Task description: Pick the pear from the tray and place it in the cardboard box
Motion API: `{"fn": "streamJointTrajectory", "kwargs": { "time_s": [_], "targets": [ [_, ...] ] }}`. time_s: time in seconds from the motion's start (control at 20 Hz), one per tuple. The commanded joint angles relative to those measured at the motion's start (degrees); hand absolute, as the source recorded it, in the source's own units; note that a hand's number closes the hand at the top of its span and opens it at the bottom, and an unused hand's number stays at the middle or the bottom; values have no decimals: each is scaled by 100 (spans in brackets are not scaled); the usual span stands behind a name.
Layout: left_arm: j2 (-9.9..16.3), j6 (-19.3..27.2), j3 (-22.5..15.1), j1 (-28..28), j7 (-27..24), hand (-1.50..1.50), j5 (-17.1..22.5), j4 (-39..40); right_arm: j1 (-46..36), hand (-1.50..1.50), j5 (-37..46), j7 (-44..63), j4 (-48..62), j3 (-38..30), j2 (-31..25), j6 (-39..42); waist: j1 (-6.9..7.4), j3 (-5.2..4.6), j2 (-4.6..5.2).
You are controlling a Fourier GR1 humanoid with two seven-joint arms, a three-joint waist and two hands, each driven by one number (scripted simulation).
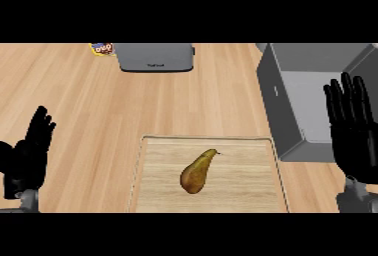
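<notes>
A yellow-brown pear (196, 173) lies on a light wooden tray (251, 195) at the lower middle of the head view, its stem pointing up and right. To the right of the tray stands the box (277, 85), grey and open at the top. My right hand (356, 135) is open with fingers straight up, in front of the box's right part and well right of the pear. My left hand (26, 157) is open at the left edge, far from the tray. Neither hand touches anything.
A grey toaster-like appliance (155, 56) stands at the back of the wooden counter, with a small colourful packet (102, 49) beside its left end. Bare counter lies between the left hand and the tray.
</notes>
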Motion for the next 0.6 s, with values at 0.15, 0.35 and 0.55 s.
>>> {"fn": "streamJointTrajectory", "kwargs": {
  "time_s": [0.15,0.35,0.55],
  "targets": [
    [528,-732,-350,-541,-493,0,-309,-424,-51,-150,1953,704,-1044,159,-547,-1640,-346,94,284],
    [656,-1109,-647,-559,-713,0,-406,-546,562,-150,3204,1502,-752,77,-1497,-1861,-750,-2,314],
    [688,-1425,-834,-766,-761,0,-360,-605,904,-150,4457,2263,-1534,608,-1647,-2226,-552,78,351]
  ]
}}
